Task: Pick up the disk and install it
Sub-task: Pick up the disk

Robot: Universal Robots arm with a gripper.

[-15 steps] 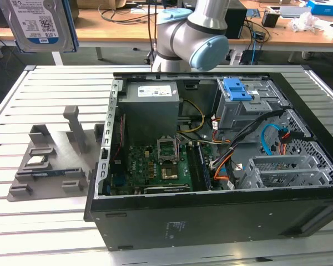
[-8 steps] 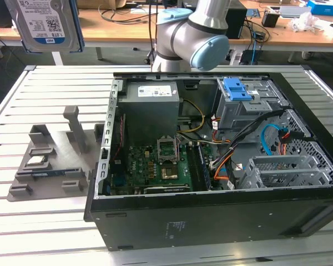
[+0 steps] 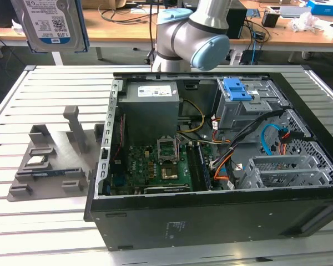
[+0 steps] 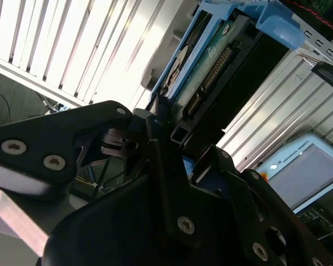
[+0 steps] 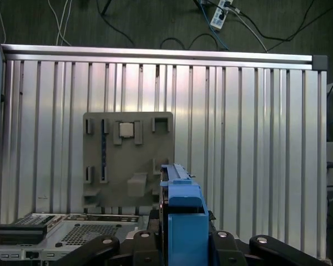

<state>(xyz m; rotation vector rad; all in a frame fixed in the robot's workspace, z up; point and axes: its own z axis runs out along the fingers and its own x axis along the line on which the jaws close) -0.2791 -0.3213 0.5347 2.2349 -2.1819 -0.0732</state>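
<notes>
So, gripper (image 5: 183,238) w/ disk (image 5: 182,210); exterior view: label (image 3: 53,27).

Exterior view oblique, first wrist view overhead

Even room light from above filled the exterior view: the slatted table (image 3: 22,233) shone pale, while the open computer case (image 3: 211,221) held shadow inside. In the second wrist view the slats glared to white behind the disk (image 4: 211,66), and the gripper (image 4: 169,130), close to the lens, was nearly black. In the first wrist view a soft sheen banded the table; the floor (image 5: 127,22) beyond was dim.
</notes>
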